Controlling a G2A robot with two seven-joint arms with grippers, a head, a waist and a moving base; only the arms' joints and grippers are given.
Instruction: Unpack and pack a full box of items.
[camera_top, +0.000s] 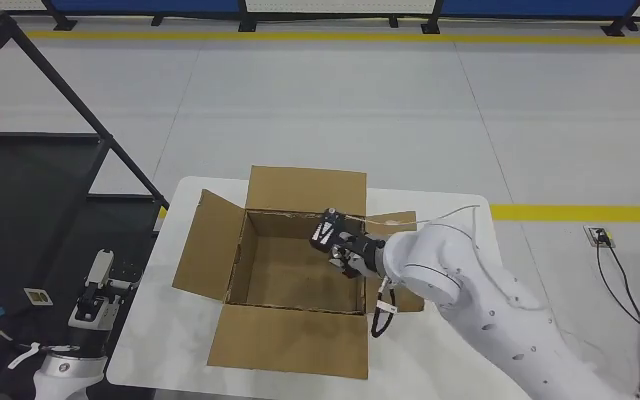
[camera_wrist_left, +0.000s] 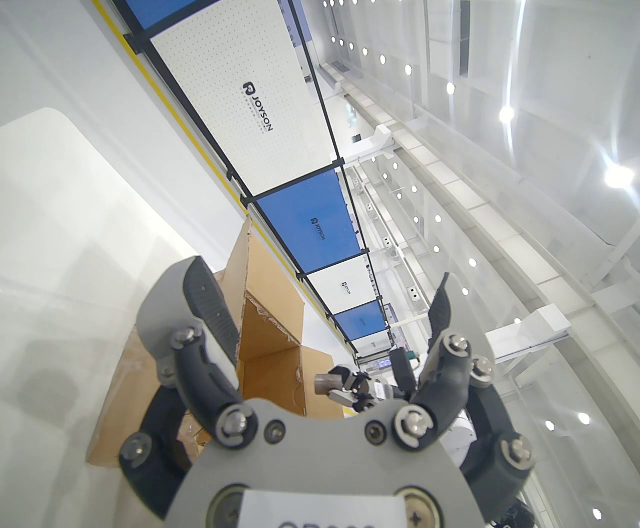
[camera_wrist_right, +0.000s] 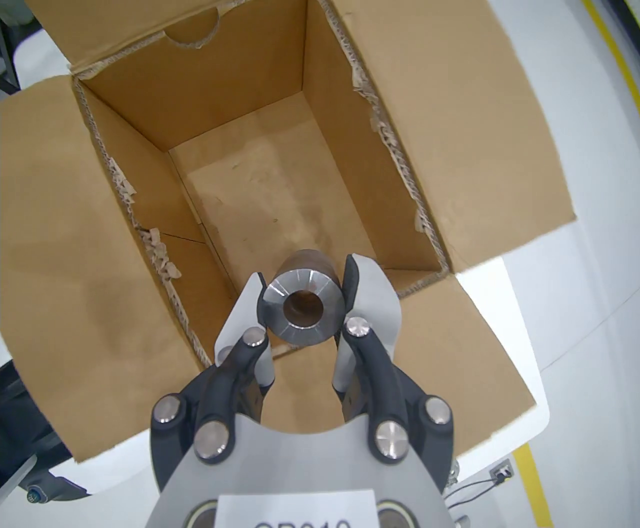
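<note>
We see the right gripper pinching a hollow metal cylinder between its two fingers, one pad pressed to each side. The cylinder's ring-shaped end face and bore point at the wrist camera. The rest of its length is mostly hidden behind that face, and we cannot make it out among the dark gripper parts in the top view. It hangs over the inside of the cardboard box, close to the box's right wall.

The box stands with all four flaps folded out on the white tabletop, and its near flap stops short of the tabletop's near edge. Its brown floor shows, though the gripper covers part of the wall beneath it.

The left gripper is spread wide with nothing between its ribbed pads, and sits off the tabletop's left edge.

Each gripper body carries a white label cut off by the frame, so we cannot read either. The wall panels bear small print.
</note>
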